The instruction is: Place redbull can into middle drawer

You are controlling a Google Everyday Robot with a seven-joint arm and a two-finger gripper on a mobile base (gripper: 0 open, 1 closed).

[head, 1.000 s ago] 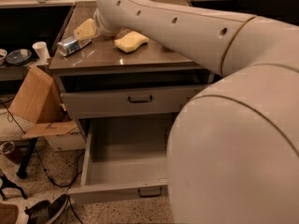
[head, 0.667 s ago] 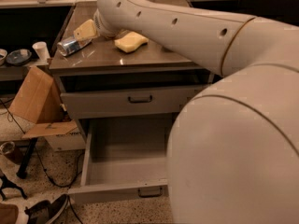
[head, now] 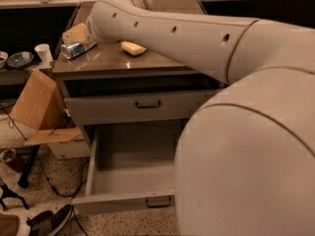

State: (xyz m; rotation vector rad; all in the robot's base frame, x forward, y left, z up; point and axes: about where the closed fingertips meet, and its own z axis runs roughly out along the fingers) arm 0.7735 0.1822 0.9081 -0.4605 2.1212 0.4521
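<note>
The redbull can point(head: 77, 49) is slim and silver-blue. It lies on its side at the left end of the cabinet top point(head: 106, 62). The middle drawer point(head: 130, 156) is pulled open below, with a plain grey inside that holds nothing and a dark bar handle point(head: 158, 202) on its front. The handled drawer front above it point(head: 147, 103) is closed. My white arm point(head: 187, 38) reaches from the lower right across the cabinet top to the can. My gripper is open, just over the can.
A yellow sponge point(head: 133, 48) lies on the cabinet top, partly under my arm. My gripper's tan finger shows behind the can. A cardboard box point(head: 37, 104), cables and a stand foot are on the floor at left. A white cup point(head: 43, 53) and a bowl point(head: 19, 59) stand on a low shelf at left.
My arm has dropped slightly over the cabinet top and now covers more of the yellow sponge. The can and both drawers have not moved.
</note>
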